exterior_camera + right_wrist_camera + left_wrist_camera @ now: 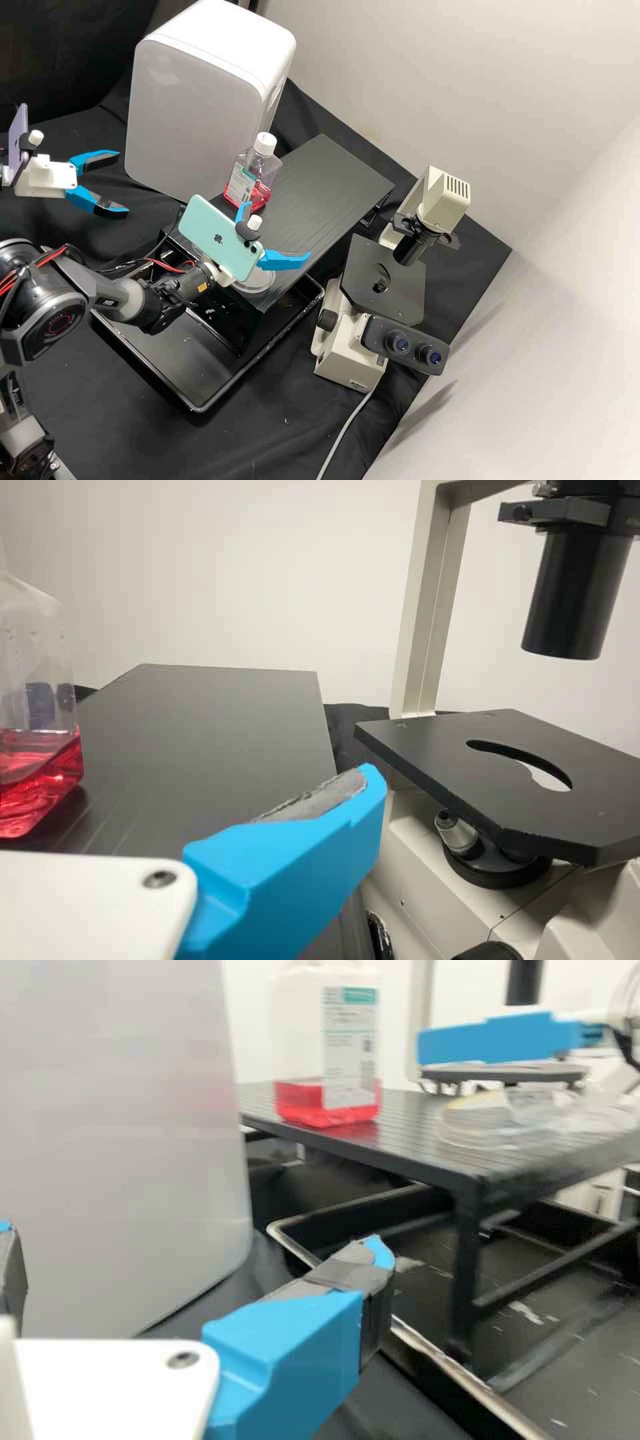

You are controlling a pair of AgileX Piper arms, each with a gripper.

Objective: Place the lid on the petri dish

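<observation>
The blue fingers (287, 259) of the right gripper (279, 232) stand apart and empty just above a clear dish (259, 283), which rests at the near end of a black platform (320, 187). From the left wrist view, one of those fingers lies level over the dish (530, 1115), not touching it. Whether a lid sits on the dish cannot be told. A mint-green phone (217, 237) is clamped to the right arm's wrist, hiding part of the dish from the high view. The left gripper (120, 183) hangs well apart from the dish with its fingers wide open and nothing between them, above the black surface (300, 427) and near the side of a white box (200, 93). A flask (252, 175) with a white cap and red liquid in its bottom stands upright on the platform, farther back than the dish and just in front of the white box. The platform stands on legs in a shallow black tray (193, 373), whose floor carries pale specks. A white microscope (380, 300) stands on the surface beside the tray, its dark stage near the platform's edge, its two eyepieces facing the near side, and a pale cable running off from its base.
</observation>
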